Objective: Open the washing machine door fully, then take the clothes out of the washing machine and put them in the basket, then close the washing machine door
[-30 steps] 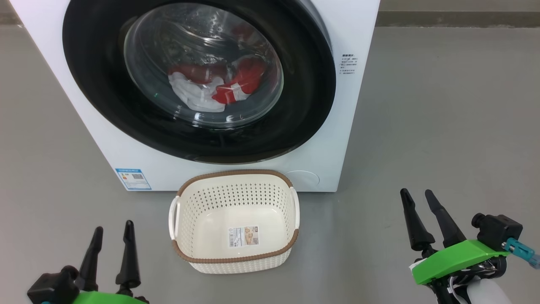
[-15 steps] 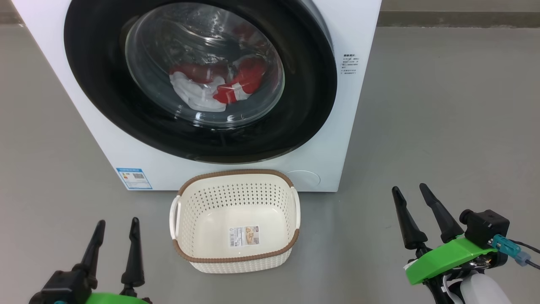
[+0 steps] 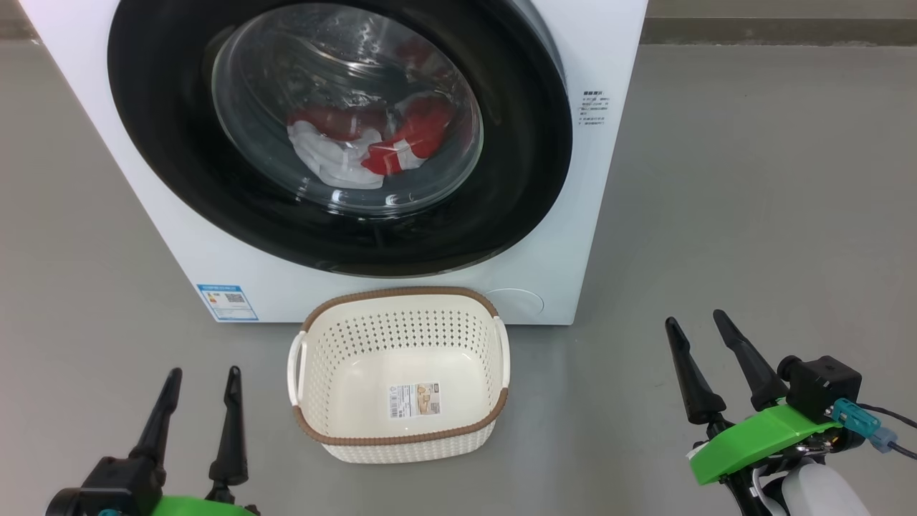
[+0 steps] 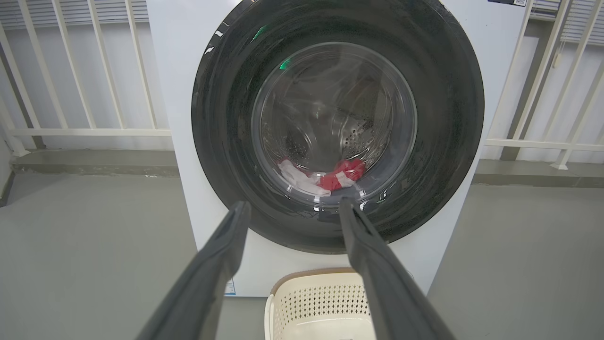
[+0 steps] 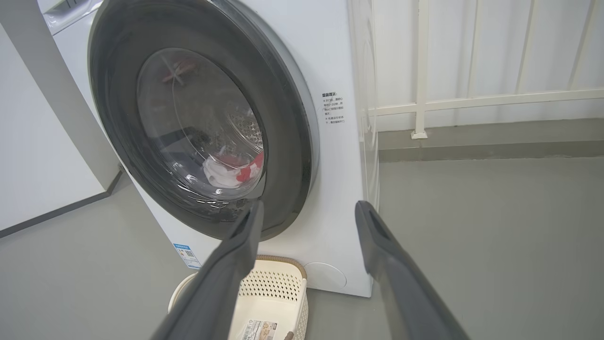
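The washing machine (image 3: 215,251) stands beyond both sets of fingertips, and its washing machine door (image 3: 516,179) is closed against the front. Through the glass, the clothes (image 3: 358,150) lie in a red and white heap at the bottom of the drum. The basket (image 3: 401,293) sits on the floor (image 3: 752,215) between the two grippers and a little ahead of them, just in front of the machine. It holds nothing but a sticker (image 3: 414,400) on its bottom.

The left gripper (image 3: 204,373) is released, its fingers spread and grasping nothing, to the left of the basket. The right gripper (image 3: 695,319) is likewise released and empty, well to the basket's right.

Compared with a second ago, the left gripper's fingertips reach slightly further toward the machine and nearer the basket. The right gripper has slid a little toward the basket. Machine, clothes and basket lie as before.

A blue label (image 3: 226,302) sits low on the machine front, ahead of the left gripper. A block of small dark print (image 3: 594,108) sits beside the door, ahead of the right gripper. The basket sticker shows a barcode. None of this writing can be read.
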Controlling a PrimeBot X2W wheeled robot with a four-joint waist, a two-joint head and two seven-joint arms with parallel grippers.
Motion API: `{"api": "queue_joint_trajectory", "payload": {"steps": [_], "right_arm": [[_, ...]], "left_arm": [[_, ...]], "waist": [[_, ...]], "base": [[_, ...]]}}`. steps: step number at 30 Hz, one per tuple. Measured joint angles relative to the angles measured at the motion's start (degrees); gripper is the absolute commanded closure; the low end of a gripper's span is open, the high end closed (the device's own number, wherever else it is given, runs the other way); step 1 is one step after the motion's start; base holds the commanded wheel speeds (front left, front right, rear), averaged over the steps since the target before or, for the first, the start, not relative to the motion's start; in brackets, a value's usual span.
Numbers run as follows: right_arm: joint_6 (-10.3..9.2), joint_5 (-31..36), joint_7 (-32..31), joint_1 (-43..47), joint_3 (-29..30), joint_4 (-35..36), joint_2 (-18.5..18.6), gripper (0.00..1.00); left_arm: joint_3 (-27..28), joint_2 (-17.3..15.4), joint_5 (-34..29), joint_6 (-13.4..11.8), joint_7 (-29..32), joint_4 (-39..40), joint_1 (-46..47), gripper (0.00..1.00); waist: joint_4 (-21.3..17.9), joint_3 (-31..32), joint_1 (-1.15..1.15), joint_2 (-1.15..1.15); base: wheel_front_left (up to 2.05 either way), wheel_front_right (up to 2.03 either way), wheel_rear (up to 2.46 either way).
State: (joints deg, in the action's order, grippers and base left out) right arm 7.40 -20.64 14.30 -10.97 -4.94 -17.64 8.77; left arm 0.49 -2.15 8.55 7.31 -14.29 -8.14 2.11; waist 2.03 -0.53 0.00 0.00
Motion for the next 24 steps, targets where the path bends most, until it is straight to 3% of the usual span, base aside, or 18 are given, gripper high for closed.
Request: {"api": "queue_joint_trajectory", "payload": {"steps": [24], "right_arm": [[0.0, -0.09, 0.01, -1.11, -0.01, 0.24, 0.01, 0.0]], "left_arm": [[0.07, 0.01, 0.02, 0.0, 0.0, 0.05, 0.94, 0.0]], "waist": [[0.05, -1.04, 0.0, 0.0]], "base": [[0.0, 0.0, 0.0]]}}
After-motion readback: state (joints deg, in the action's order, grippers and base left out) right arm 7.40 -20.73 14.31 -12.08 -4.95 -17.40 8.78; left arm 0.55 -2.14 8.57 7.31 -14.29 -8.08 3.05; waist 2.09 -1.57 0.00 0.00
